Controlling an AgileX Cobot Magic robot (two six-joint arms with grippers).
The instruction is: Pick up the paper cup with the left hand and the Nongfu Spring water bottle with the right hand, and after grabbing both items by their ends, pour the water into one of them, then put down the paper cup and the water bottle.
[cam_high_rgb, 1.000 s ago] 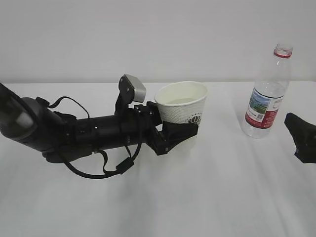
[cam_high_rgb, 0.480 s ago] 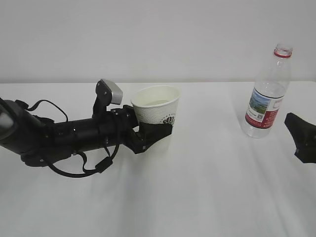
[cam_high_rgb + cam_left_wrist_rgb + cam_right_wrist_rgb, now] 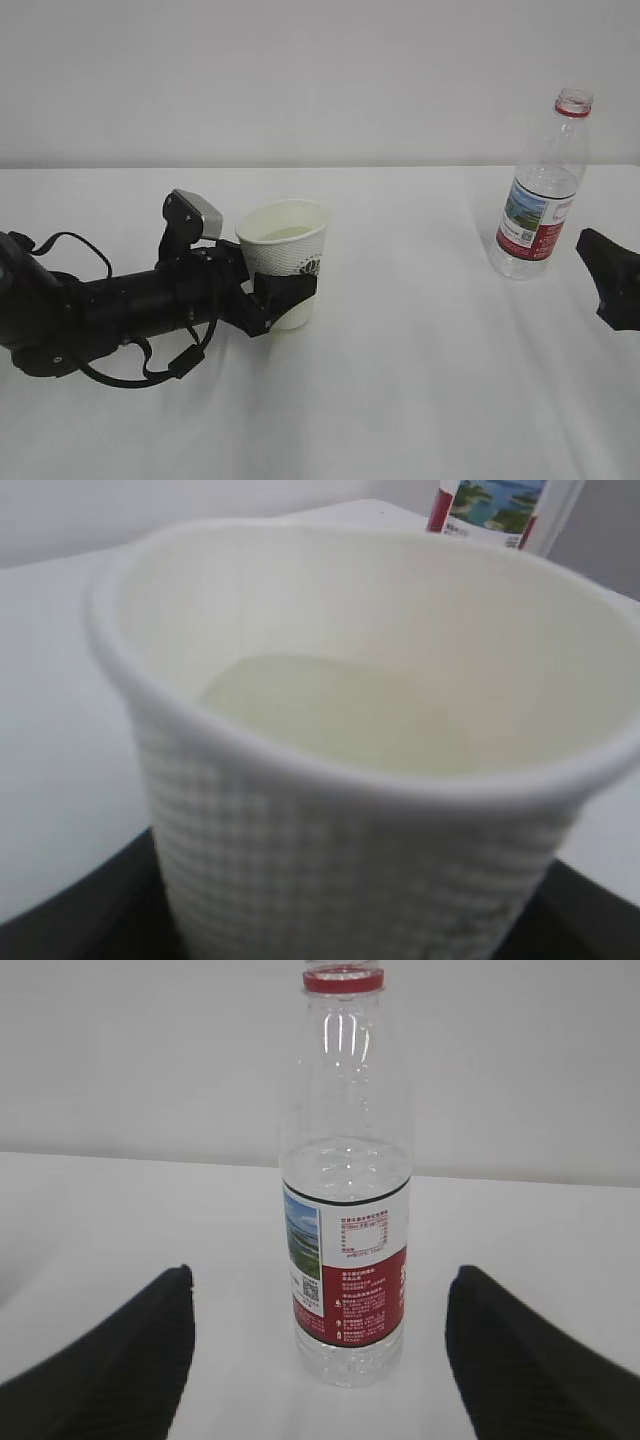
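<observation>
Paper cup: the paper cup (image 3: 283,262) stands upright toward the left side of the white desk (image 3: 420,380), about midway between the near and far edges, its rolled rim up and the small logo facing the near edge.
Water: the water (image 3: 330,710) fills the cup to about half or more — clear, faintly cream against the inside.
Left hand: the left hand (image 3: 275,300) lies low along the desk from the left edge, its fingers (image 3: 290,287) clasped around the lower half of the cup; I cannot tell whether the cup's base rests on the desk.
Bottle: the Nongfu Spring water bottle (image 3: 541,187) stands upright near the far right corner, uncapped, red neck ring on top, label turned toward the near edge, and it still holds water to just above the label.
Right hand: the right hand (image 3: 320,1360) sits at the right edge just beside the bottle — fingers (image 3: 120,1360) spread wide on either side of it, released, touching nothing.
</observation>
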